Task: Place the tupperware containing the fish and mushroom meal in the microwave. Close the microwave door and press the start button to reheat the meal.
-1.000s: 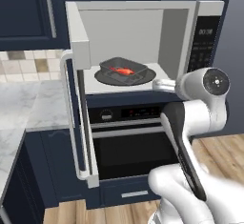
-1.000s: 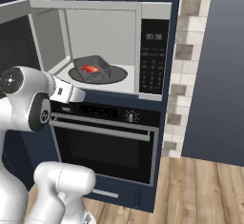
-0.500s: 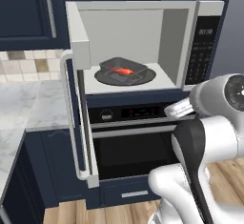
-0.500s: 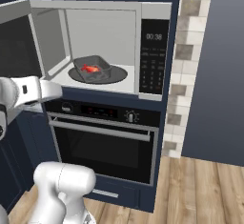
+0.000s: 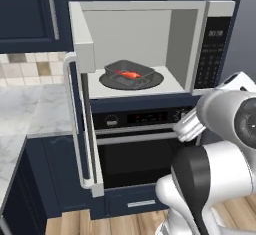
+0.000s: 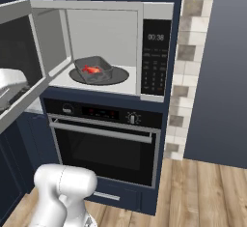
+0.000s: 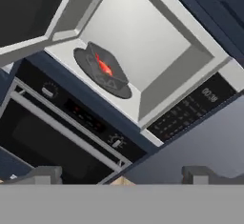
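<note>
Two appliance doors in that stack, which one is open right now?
The microwave door, swung out to the left on its hinge with the tupperware visible inside. The black oven door below sits flush and closed.

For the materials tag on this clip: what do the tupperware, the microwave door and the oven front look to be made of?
Tupperware: matte dark grey, likely plastic; no shine, soft rounded corners.
Microwave door: dark panel, probably glass, in a pale silver frame with a metal-looking bar handle, all rendered flat.
Oven front: glossy black, glass-like panel with a brushed-silver horizontal handle; faint sheen suggests it, though the rendering leaves this open.
</note>
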